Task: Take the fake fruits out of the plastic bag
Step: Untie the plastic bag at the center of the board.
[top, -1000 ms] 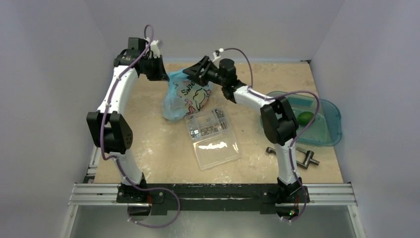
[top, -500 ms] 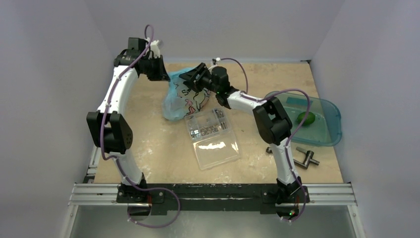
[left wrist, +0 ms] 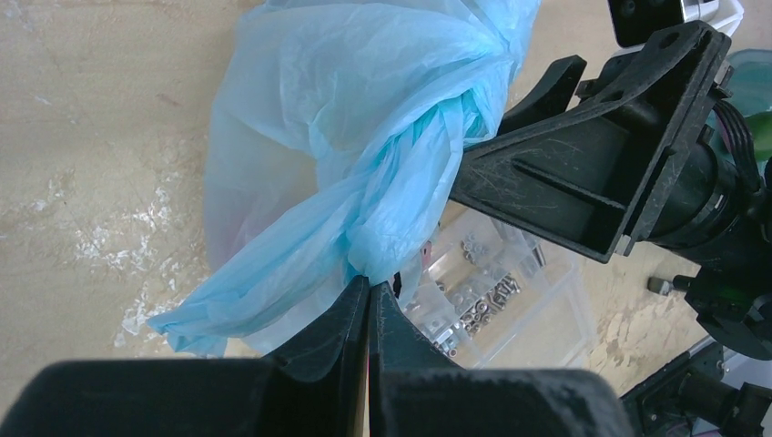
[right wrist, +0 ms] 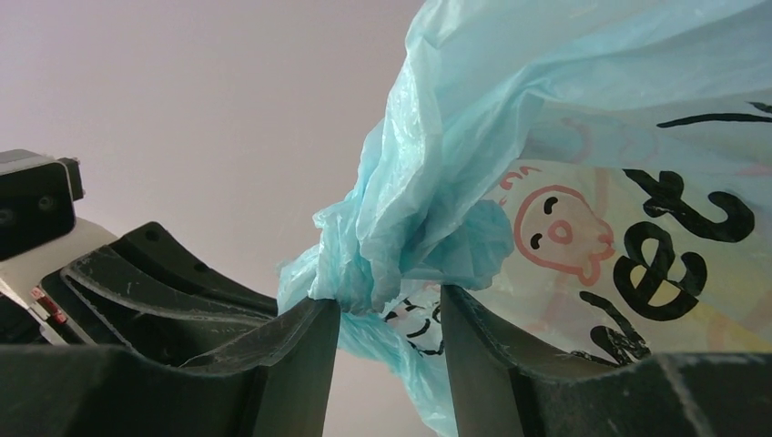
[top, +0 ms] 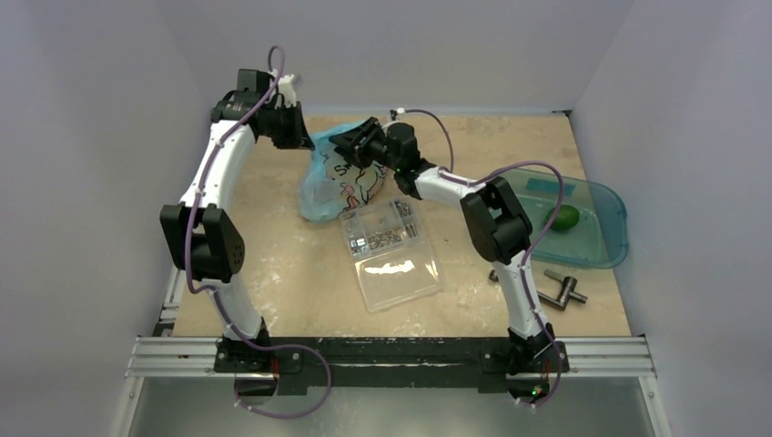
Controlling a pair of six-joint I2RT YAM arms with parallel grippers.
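Observation:
The light-blue plastic bag (top: 330, 187) with a white "Sweet" panel stands at the back middle of the table. My left gripper (top: 305, 138) is shut on a twisted handle of the bag (left wrist: 382, 209) and holds it up. My right gripper (top: 349, 146) is open at the bag's top, its jaws either side of a bunched fold of the bag (right wrist: 401, 246). A green fake fruit (top: 564, 217) lies in the teal tray (top: 612, 238). The other fake fruits are hidden, none shows through the bag.
A clear plastic box (top: 390, 253) with small metal hardware lies open just in front of the bag. A dark metal tool (top: 557, 289) lies near the right arm's base. Grey walls enclose the table on three sides.
My right gripper has come down a little at the top of the bag and now straddles a fold of it. The left gripper has kept its hold on the handle.

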